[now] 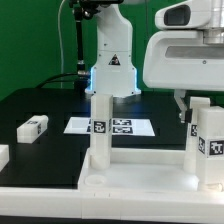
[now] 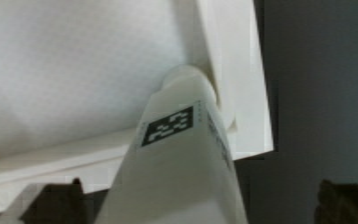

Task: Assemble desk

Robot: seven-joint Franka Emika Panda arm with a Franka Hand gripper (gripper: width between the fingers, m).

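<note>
The white desk tabletop (image 1: 135, 180) lies at the front with its raised rim up. One square white leg (image 1: 100, 128) stands in its corner socket on the exterior view's left, and a second leg (image 1: 210, 135) stands at the right corner. My gripper (image 1: 197, 100) hangs over the right leg. In the wrist view this tagged leg (image 2: 172, 128) rises from the tabletop corner (image 2: 87, 70) between my dark fingertips (image 2: 51, 202). My gripper (image 2: 197, 205) is open, with a gap on both sides of the leg.
A loose tagged leg (image 1: 33, 126) lies on the black table at the exterior view's left, with another white part (image 1: 3, 155) at the left edge. The marker board (image 1: 120, 126) lies behind the tabletop, in front of the robot base (image 1: 112, 65).
</note>
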